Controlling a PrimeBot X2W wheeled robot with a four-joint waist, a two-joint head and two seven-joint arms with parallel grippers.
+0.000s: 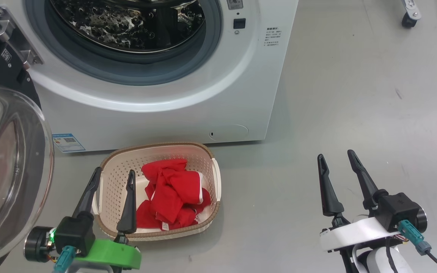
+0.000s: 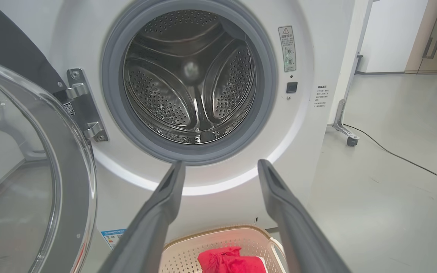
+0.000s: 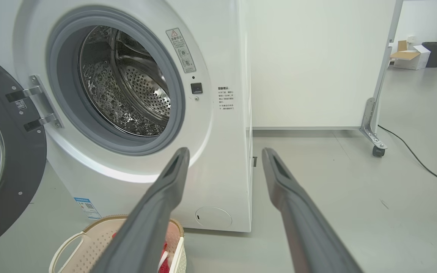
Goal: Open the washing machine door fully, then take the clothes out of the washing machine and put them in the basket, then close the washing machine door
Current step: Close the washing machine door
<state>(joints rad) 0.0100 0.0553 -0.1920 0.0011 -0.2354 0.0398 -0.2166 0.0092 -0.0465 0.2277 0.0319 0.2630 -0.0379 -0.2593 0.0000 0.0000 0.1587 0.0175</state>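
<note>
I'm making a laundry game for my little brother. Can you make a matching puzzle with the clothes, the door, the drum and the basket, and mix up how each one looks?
Things:
1. clothes
2. door
3. drum
4. basket

How it looks:
a. swung wide open
b. cream with a brown rim
c. red
d. shiny metal

Right pairs: 1-c, 2-a, 3-d, 4-b

I see a white partition panel (image 3: 317, 64) on a castor wheel (image 3: 378, 151), a black cable (image 3: 415, 156) lying on the grey floor (image 1: 355, 94), and far behind, a cardboard box (image 3: 408, 57) beside a black bin (image 3: 435, 53).
</note>
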